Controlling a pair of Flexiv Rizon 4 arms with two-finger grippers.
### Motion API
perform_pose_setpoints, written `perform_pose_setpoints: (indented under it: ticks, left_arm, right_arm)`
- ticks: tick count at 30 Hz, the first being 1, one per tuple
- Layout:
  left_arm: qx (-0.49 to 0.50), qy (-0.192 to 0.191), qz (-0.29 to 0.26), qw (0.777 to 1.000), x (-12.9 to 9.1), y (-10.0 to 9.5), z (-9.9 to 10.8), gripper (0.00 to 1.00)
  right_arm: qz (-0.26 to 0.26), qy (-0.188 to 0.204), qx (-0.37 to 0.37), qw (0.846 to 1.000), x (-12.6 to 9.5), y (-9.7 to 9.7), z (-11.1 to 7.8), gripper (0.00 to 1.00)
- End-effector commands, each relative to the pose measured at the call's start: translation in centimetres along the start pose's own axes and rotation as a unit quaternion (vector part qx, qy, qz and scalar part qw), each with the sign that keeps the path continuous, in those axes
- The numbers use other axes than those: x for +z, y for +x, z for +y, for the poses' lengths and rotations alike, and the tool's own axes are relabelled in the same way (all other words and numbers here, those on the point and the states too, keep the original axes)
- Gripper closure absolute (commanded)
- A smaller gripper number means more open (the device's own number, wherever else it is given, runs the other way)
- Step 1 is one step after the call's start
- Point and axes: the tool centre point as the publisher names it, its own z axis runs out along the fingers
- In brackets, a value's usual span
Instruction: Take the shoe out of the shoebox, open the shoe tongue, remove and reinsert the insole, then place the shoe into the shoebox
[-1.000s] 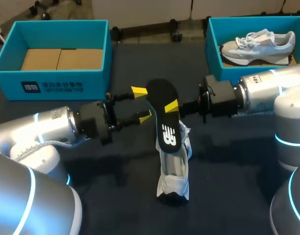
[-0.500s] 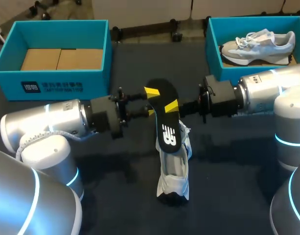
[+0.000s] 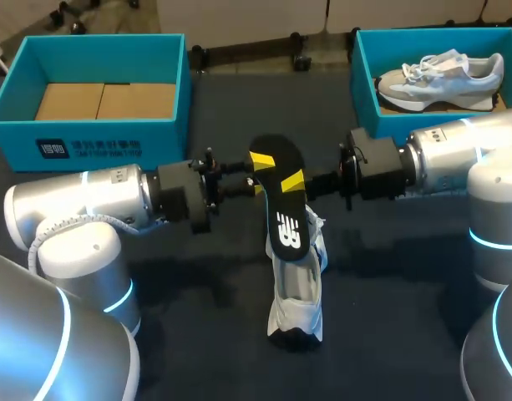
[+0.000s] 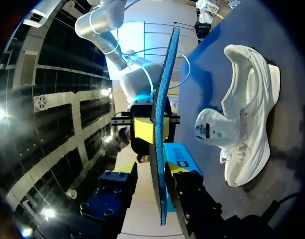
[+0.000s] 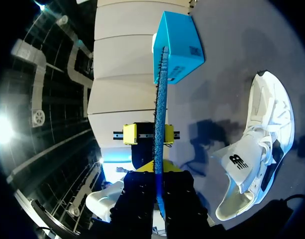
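The right pincer (image 3: pixel 299 180) grasped the black insole (image 3: pixel 287 230) above the white shoe (image 3: pixel 296 288) in the middle of the bench (image 3: pixel 389 276). The left pincer (image 3: pixel 257 173) was at the insole too; whether it gripped, I could not tell.

Table (image 3: pixel 389 317): shoe (image 3: pixel 296 292), shoeboxes (image 3: pixel 97 149) (image 3: pixel 364 83) (both teal)

Insole (image 3: pixel 282 200) over shoe (image 3: pixel 296 288); left shoebox (image 3: pixel 88 142) and right shoebox (image 3: pixel 363 83) stand behind.
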Motion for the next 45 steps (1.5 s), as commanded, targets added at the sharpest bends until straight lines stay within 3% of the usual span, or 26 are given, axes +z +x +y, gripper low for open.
perform_pose_setpoints:
  ticks: [1, 28, 32, 35, 39, 40, 41, 45]
  left_arm:
    - [0.002, 0.001, 0.002, 1.000, 0.6, 0.3, 0.4, 0.67]
    - [0.001, 0.025, 0.008, 1.000, 1.8, 0.9, 0.2, 0.75]
    - [0.001, 0.026, 0.007, 1.000, 1.9, 1.0, 0.1, 0.85]
    - [0.002, 0.025, 0.007, 1.000, 1.9, 1.0, -0.1, 1.00]
    - [0.006, 0.024, 0.007, 1.000, 2.1, 1.0, -0.2, 1.00]
    - [0.007, 0.024, 0.007, 1.000, 2.1, 0.9, -0.3, 1.00]
    - [0.007, 0.024, 0.007, 1.000, 2.2, 0.9, -0.3, 1.00]
    - [0.004, 0.033, 0.008, 0.999, 1.8, 0.5, -0.6, 1.00]
  right_arm:
    - [-0.001, -0.001, 0.000, 1.000, 0.1, 0.0, -0.1, 1.00]
    - [0.002, -0.003, 0.002, 1.000, 0.0, -0.2, 0.4, 1.00]
    - [0.002, -0.005, 0.004, 1.000, 0.0, -0.3, 0.4, 1.00]
    - [0.003, -0.007, 0.004, 1.000, 0.1, -0.3, 0.4, 1.00]
    - [0.003, -0.006, 0.005, 1.000, 0.2, -0.4, 0.3, 1.00]
    - [0.003, -0.006, 0.005, 1.000, 0.2, -0.4, 0.3, 0.71]
    - [0.002, -0.007, 0.006, 1.000, 0.2, -0.4, 0.2, 0.00]
    - [0.001, -0.009, 0.004, 1.000, -0.5, -0.3, -0.1, 0.00]
